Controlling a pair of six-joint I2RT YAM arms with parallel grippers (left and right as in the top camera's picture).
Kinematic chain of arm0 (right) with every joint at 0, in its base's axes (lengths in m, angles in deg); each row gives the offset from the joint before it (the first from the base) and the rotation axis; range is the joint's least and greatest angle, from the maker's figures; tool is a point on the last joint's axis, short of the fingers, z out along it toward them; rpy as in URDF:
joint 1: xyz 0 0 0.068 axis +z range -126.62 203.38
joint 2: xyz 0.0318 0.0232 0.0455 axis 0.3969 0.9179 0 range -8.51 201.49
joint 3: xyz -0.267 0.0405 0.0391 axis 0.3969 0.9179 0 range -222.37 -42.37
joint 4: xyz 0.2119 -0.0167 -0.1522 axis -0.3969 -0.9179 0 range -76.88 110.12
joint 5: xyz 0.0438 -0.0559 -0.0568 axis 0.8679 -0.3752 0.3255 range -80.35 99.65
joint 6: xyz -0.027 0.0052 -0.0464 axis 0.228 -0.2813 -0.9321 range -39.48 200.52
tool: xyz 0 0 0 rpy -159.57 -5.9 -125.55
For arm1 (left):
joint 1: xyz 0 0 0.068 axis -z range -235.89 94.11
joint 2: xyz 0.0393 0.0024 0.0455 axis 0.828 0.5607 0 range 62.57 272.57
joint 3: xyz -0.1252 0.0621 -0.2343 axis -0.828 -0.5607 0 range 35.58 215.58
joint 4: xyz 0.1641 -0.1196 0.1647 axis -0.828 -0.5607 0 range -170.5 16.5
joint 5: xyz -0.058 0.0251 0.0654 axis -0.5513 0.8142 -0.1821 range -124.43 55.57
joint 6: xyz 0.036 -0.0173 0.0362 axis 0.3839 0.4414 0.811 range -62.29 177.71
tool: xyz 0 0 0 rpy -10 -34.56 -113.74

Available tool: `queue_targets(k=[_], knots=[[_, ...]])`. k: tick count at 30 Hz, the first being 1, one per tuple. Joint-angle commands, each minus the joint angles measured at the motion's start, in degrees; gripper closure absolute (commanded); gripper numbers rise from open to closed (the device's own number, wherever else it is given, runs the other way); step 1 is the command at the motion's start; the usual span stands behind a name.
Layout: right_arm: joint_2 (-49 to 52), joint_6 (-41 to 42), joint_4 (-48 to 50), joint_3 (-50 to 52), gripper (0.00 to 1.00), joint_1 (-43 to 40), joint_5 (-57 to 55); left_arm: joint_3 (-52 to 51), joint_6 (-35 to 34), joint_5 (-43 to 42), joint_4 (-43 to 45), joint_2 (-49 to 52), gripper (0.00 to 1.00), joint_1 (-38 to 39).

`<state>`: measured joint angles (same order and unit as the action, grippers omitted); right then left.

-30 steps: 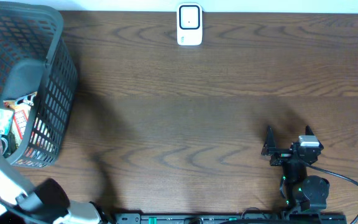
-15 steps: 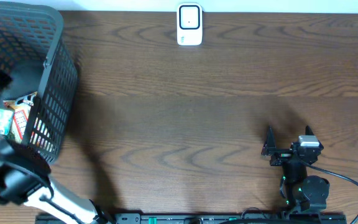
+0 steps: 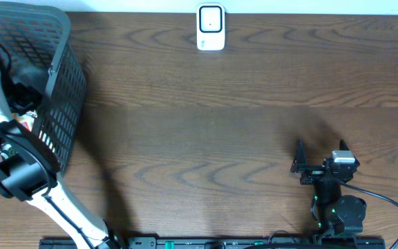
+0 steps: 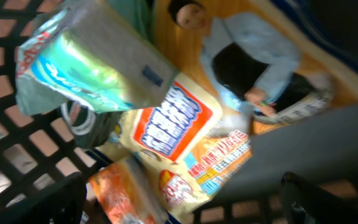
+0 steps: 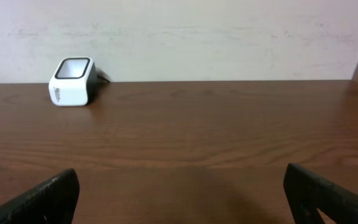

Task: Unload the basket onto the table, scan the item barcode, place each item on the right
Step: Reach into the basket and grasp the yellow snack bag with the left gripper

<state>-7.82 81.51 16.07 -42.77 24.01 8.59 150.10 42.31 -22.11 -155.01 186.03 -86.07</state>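
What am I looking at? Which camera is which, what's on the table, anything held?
Two robot arms at a wooden table, each ending in a two-finger gripper. The wide picture comes from a fixed camera overhead. The other two come from wrist cameras, so the dark shapes in their lower corners are that arm's own fingers. On the table stand a dark mesh basket, left, and a small white barcode scanner at the far edge. The left gripper hangs open inside the basket over snack packets. The right gripper rests open near the front edge, facing the scanner. Neither holds anything.
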Motion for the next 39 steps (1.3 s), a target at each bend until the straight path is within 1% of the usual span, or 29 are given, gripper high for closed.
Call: queue_targets(k=[1,7,16,19,21,23,24,26,28,29,34,39], knots=[[-0.3,-0.4,-0.2,0.1,0.01,-0.5,0.1,-4.4,-3.4,8.6,1.7,0.8,0.02,2.0],[-0.3,-0.4,-0.2,0.1,0.01,-0.5,0.1,-12.0,-3.2,8.6,9.1,0.8,0.02,3.0],[-0.3,-0.4,-0.2,0.1,0.01,-0.5,0.1,-18.7,0.2,8.5,17.9,0.8,0.02,3.1],[-0.3,-0.4,-0.2,0.1,0.01,-0.5,0.1,-19.9,0.3,8.5,20.9,0.8,0.24,3.1],[-0.3,-0.4,-0.2,0.1,0.01,-0.5,0.1,-19.9,0.3,8.5,22.1,0.8,0.36,3.1],[-0.3,-0.4,-0.2,0.1,0.01,-0.5,0.1,-19.9,0.3,8.5,23.0,0.8,0.43,3.1],[-0.3,-0.4,-0.2,0.1,0.01,-0.5,0.1,-19.9,0.3,8.5,23.2,0.8,0.48,3.1],[-0.3,-0.4,-0.2,0.1,0.01,-0.5,0.1,-19.9,0.3,8.5,23.4,0.8,0.63,3.1],[-0.3,-0.4,-0.2,0.1,0.01,-0.5,0.1,-19.8,0.3,8.5,23.3,0.5,0.85,3.1],[-0.3,-0.4,-0.2,0.1,0.01,-0.5,0.1,-19.6,0.3,8.5,23.1,0.2,0.92,3.1],[-0.3,-0.4,-0.2,0.1,0.01,-0.5,0.1,-16.8,0.3,4.8,21.2,-2.8,0.93,3.1],[-0.3,-0.4,-0.2,0.1,0.01,-0.5,0.1,-14.8,0.0,-1.2,21.7,-11.4,0.92,3.1]])
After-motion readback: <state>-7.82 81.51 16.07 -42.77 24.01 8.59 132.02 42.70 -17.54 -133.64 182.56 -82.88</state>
